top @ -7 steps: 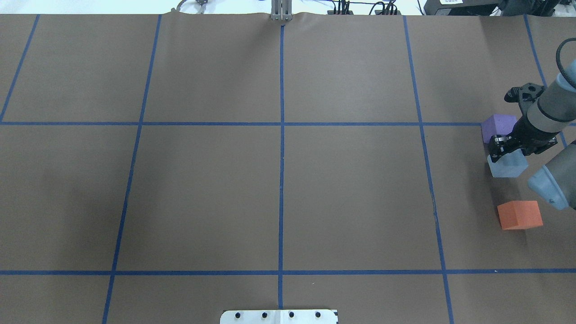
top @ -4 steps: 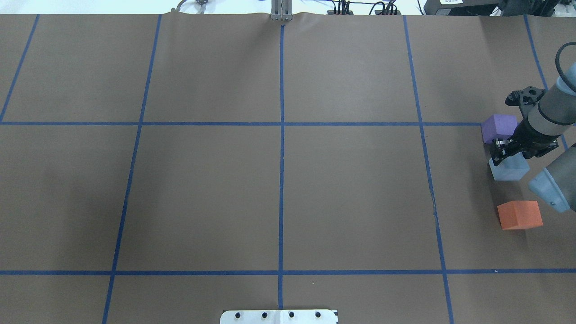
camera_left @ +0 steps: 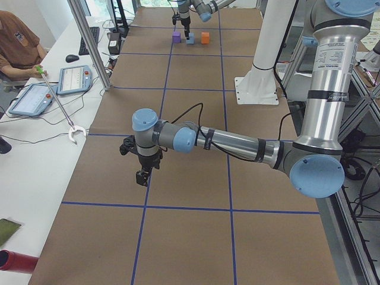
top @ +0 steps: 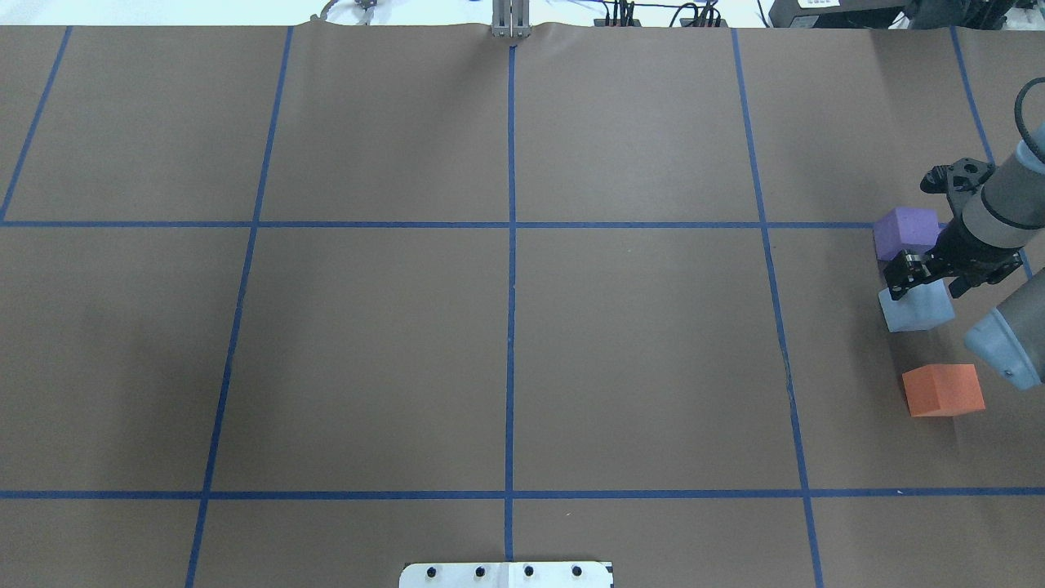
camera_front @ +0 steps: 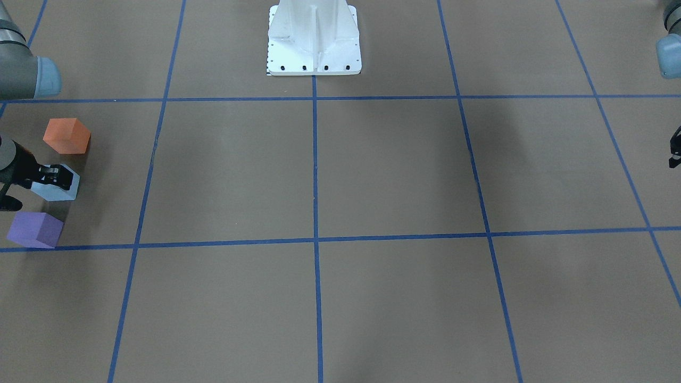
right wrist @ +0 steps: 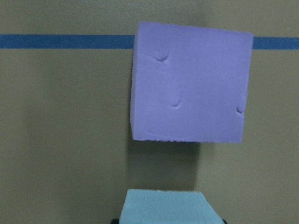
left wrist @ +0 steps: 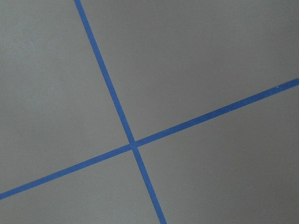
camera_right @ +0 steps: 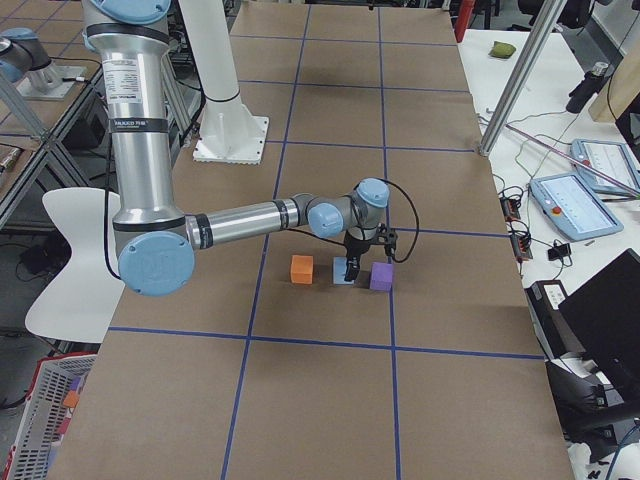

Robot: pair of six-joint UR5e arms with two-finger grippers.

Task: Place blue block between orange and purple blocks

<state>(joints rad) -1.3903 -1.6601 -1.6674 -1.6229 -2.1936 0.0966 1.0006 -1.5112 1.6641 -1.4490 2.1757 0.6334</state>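
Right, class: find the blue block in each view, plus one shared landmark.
Exterior front-facing: blue block far left, mid-height.
Overhead exterior: block far right, mid-height.
Exterior left: block top centre, tiny.
Exterior right: block centre.
Left wrist-mounted: not in it.
Right wrist-mounted: block bottom edge.
Landmark: purple block beside it.

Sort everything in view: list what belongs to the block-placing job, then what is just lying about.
Job: light blue foam cube, being released by the right hand; orange foam cube; purple foam cube.

Lying about: white metal base plate; blue tape grid lines; tablet controller on the side bench; left hand, far from the cubes.
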